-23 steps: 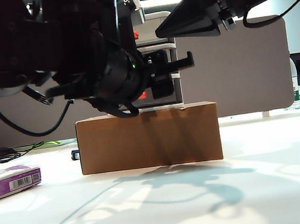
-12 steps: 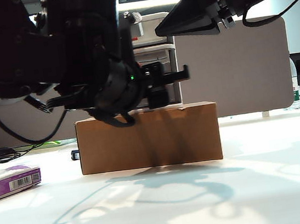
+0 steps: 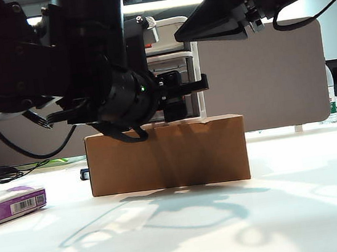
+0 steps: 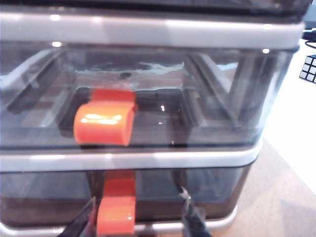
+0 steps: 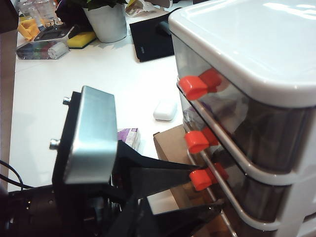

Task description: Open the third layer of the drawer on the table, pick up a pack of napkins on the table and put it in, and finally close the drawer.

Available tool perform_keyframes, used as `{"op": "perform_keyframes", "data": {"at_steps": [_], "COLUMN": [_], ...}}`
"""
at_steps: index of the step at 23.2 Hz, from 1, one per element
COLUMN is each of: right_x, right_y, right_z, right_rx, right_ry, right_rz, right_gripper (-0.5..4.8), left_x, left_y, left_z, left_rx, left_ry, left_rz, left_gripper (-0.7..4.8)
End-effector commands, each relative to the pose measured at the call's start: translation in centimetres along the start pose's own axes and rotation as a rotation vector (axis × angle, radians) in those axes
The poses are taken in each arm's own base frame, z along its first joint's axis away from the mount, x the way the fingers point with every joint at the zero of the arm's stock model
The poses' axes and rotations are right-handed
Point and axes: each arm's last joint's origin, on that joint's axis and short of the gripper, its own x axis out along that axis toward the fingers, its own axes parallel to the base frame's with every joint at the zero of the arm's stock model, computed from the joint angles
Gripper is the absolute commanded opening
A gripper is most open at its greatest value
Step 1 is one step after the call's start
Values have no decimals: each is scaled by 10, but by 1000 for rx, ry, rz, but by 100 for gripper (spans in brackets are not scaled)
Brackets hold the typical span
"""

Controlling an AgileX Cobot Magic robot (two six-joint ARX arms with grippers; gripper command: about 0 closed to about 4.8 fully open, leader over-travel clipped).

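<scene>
Left gripper (image 4: pixel 136 219) level at the front of the drawer (image 5: pixel 256 98), fingers (image 4: pixel 81 224) apart, one on either side of the red handle (image 4: pixel 117 213) of the third layer (image 4: pixel 197 192) and not visibly pinching it (contact too blurred to call). Cabinet raised on a brown cardboard box (image 3: pixel 167 156), straight ahead of that gripper; second red handle (image 4: pixel 104 123) one tier above it. Pack of napkins (image 3: pixel 12 204) lying flat on the table (image 3: pixel 291 209), well below and off to the outer side of the left arm, untouched. Right gripper (image 3: pixel 205 26) up high beside the cabinet's top, holding nothing; fingers together.
</scene>
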Motion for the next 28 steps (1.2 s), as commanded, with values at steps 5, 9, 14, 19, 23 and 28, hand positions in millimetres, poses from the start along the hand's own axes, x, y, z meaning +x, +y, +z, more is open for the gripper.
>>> {"op": "perform_keyframes", "data": {"at_steps": [5,9,14,19,23,28], "right_x": [-1,-1,-1,-1,-1,-1], "right_y": [0,0,0,0,0,0], "right_z": [3,3,3,1,0,0], "right_rx": [-15,-17,-15,-19,-16,-18], "right_ry": [-14,-11,-9,10,15,15], "right_rz": [-3,-3,-4,-6,-6,-6], "right_gripper": [-6,-6,-6,-6,-6,-6], "left_x": [1,1,1,1,3,7], "left_y": [2,2,2,2,7,12], "left_z": [2,2,2,1,1,2], "left_rx": [63,62,61,63,41,32], "left_ry": [-12,-12,-12,-10,-7,-8], "left_rz": [-1,0,0,1,16,-29], "left_gripper": [174,170,170,170,169,169]}}
